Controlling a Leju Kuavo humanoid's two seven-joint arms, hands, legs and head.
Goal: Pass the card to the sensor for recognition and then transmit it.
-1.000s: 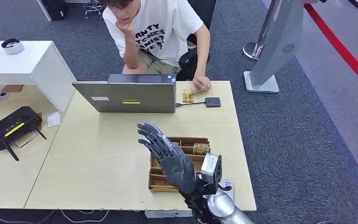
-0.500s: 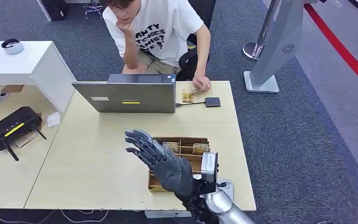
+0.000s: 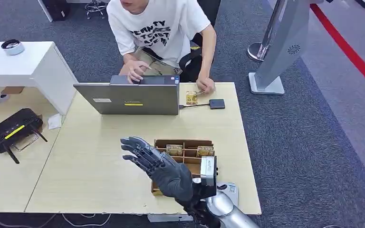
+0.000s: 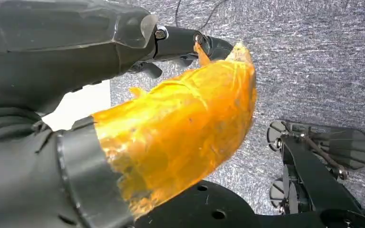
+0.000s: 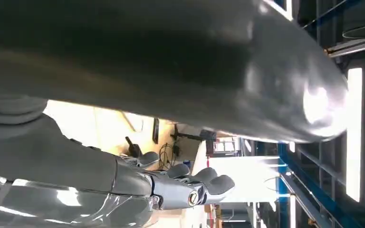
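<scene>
My right hand [image 3: 158,164] is raised over the wooden table [image 3: 95,166], fingers spread and holding nothing; the right wrist view shows its fingers [image 5: 197,184] stretched out. It hovers at the near left corner of a wooden compartment box [image 3: 184,142] holding small yellowish cards [image 3: 174,149]. Another card [image 3: 191,98] lies at the far edge by a person's hand [image 3: 205,85]. Next to it sits the small black sensor [image 3: 217,103], wired to a laptop [image 3: 128,99]. My left hand [image 4: 123,118], its thumb wrapped in orange tape, hangs over grey carpet with nothing in it.
A person [image 3: 161,33] sits behind the laptop, one hand on its keyboard. A black remote controller lies on the neighbouring table at left, beside a white cabinet [image 3: 33,66]. A grey stand [image 3: 278,52] rises at the back right.
My right hand has drifted left and back toward me, uncovering the box's left compartments. The person has dropped a hand from the chin to the laptop.
</scene>
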